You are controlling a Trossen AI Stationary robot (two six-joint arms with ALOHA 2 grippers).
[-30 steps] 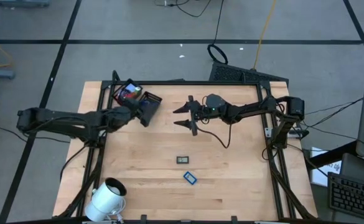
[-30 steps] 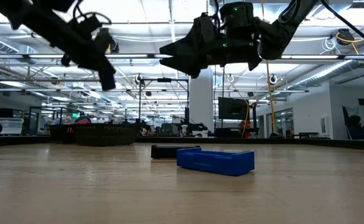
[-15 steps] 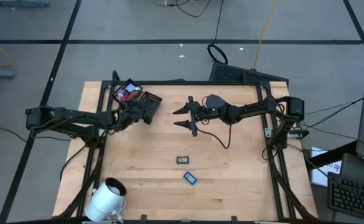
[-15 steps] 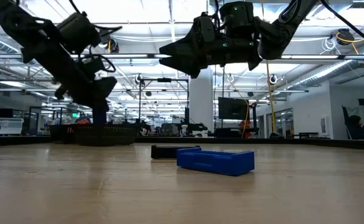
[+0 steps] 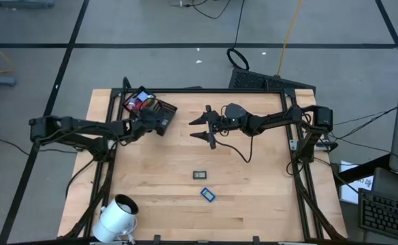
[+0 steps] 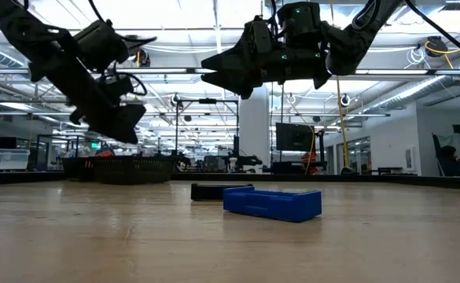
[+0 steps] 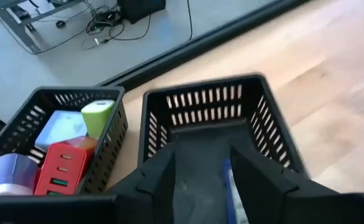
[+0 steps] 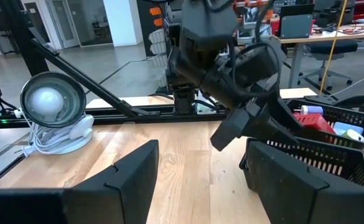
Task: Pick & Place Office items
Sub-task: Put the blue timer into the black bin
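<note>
- Hovering over the black compartmented tray (image 5: 151, 109) at the worktop's (image 5: 253, 197) far left corner, the left gripper (image 5: 159, 122) hangs with its fingers a little apart; a thin blue item (image 7: 228, 186) shows between them in the left wrist view, though whether it is gripped or already lying loose in the compartment cannot be told.
- The right gripper (image 5: 200, 127) hangs mid-worktop, jaws spread wide and empty.
- Two office items remain on the bare wood: a dark flat rectangle (image 5: 200, 175) and, just nearer the front edge, a blue rectangle (image 5: 207, 194).
- Both lie toward the front from the right gripper, almost directly below it in the high view, and well apart from the left gripper.
- The dark rectangle's long axis runs across the worktop; the blue one lies on a diagonal.
- The right arm looks the nearer for the next pick.
</note>
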